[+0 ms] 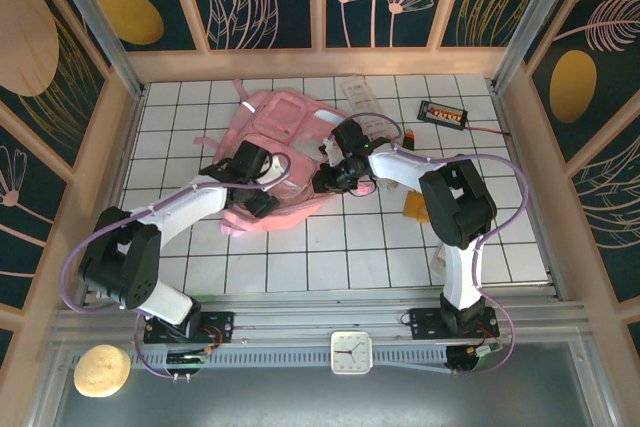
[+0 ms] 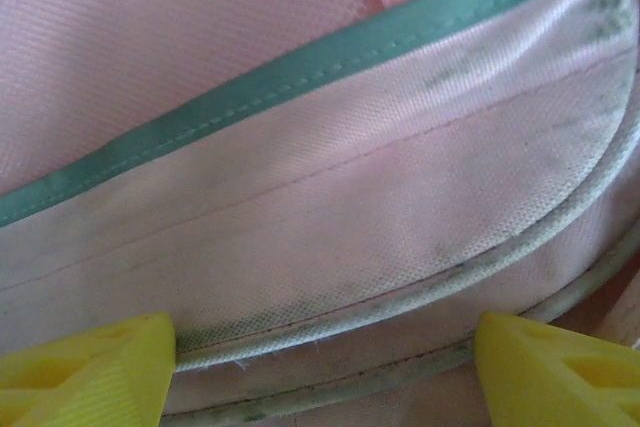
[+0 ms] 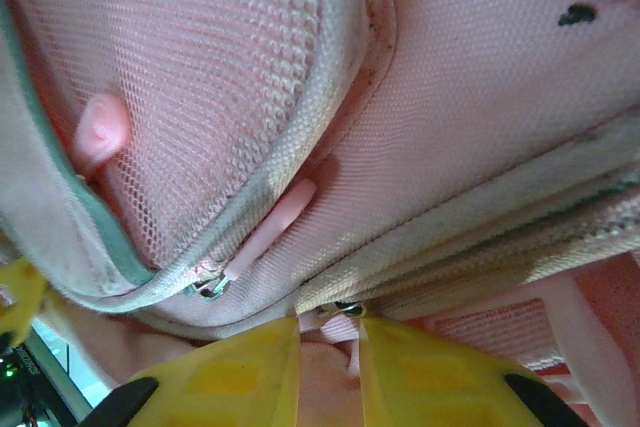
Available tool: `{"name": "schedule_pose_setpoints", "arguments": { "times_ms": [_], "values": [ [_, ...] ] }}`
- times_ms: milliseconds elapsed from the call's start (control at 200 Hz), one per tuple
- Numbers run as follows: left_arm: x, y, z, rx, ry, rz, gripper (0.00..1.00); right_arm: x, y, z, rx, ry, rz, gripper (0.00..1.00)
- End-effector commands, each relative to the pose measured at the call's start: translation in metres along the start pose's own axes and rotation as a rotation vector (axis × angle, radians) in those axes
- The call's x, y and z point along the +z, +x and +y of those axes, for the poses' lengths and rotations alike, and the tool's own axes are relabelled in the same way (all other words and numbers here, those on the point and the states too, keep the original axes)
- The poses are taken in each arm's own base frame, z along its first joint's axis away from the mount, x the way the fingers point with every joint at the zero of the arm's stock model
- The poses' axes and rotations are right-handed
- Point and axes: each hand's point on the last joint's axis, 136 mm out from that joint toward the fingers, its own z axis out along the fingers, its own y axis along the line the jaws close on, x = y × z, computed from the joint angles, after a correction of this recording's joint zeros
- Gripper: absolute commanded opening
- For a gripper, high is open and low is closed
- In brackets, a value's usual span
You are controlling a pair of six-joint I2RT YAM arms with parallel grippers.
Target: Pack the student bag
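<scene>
The student bag (image 1: 285,137) lies far-to-near, left of centre on the table (image 1: 400,257), its near hem between the wide-open left jaws, while the right jaws wait part open at its right seam.

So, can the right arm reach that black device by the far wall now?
Probably not yet: the right gripper is part open at the student bag; the way to the black device looks free.

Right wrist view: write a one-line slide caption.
Right gripper waits part open at the piped edge of the student bag, beside its pink zipper pull.
</scene>
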Motion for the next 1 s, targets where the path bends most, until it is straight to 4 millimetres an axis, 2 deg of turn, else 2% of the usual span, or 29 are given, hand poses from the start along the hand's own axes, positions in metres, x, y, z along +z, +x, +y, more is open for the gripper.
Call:
{"name": "schedule_pose_setpoints", "arguments": {
  "times_ms": [0, 125, 200, 300, 385, 425, 500, 515, 645, 736, 861, 876, 926, 996],
  "values": [
    [0.01, 0.002, 0.004, 0.119, -0.063, 0.016, 0.77, 0.007, -0.002, 0.001, -0.007, -0.003, -0.005, 0.23],
    [0.015, -0.007, 0.018, 0.153, -0.157, 0.011, 0.76, 0.009, -0.001, -0.001, -0.006, -0.004, 0.0, 0.23],
    [0.017, -0.016, 0.024, 0.177, -0.186, -0.005, 0.69, 0.01, 0.0, -0.002, -0.006, -0.005, 0.005, 0.23],
    [0.025, -0.022, 0.021, 0.208, -0.17, -0.001, 0.47, 0.011, 0.002, -0.003, -0.01, -0.001, 0.014, 0.23],
    [0.029, -0.023, 0.02, 0.201, -0.154, 0.011, 0.1, 0.01, 0.001, -0.005, -0.013, 0.004, 0.016, 0.23],
    [0.029, -0.022, 0.018, 0.189, -0.144, 0.012, 0.0, 0.007, 0.001, -0.006, -0.013, 0.01, 0.013, 0.23],
    [0.021, -0.024, 0.016, 0.157, -0.127, -0.005, 0.0, 0.002, -0.001, -0.009, 0.0, 0.008, 0.001, 0.23],
    [0.015, -0.034, 0.019, 0.147, -0.133, -0.029, 0.0, 0.0, -0.001, -0.008, 0.004, 0.005, -0.002, 0.23],
    [-0.013, -0.053, 0.019, 0.018, -0.084, -0.093, 0.0, -0.019, -0.011, -0.003, 0.022, -0.022, -0.058, 0.28],
    [-0.031, -0.064, 0.015, -0.047, -0.034, -0.139, 0.0, -0.033, -0.019, 0.005, 0.031, -0.051, -0.095, 0.37],
    [-0.048, -0.074, 0.009, -0.082, 0.017, -0.201, 0.0, -0.049, -0.029, 0.03, 0.029, -0.137, -0.139, 0.49],
    [-0.049, -0.074, 0.008, -0.083, 0.019, -0.204, 0.0, -0.057, -0.036, 0.024, 0.046, -0.141, -0.162, 0.5],
    [-0.054, -0.075, 0.008, -0.081, 0.02, -0.215, 0.0, -0.068, -0.044, 0.029, 0.049, -0.168, -0.199, 0.57],
    [-0.058, -0.076, 0.006, -0.066, 0.033, -0.226, 0.0, -0.082, -0.052, 0.035, 0.052, -0.207, -0.237, 0.61]
  ]
}}
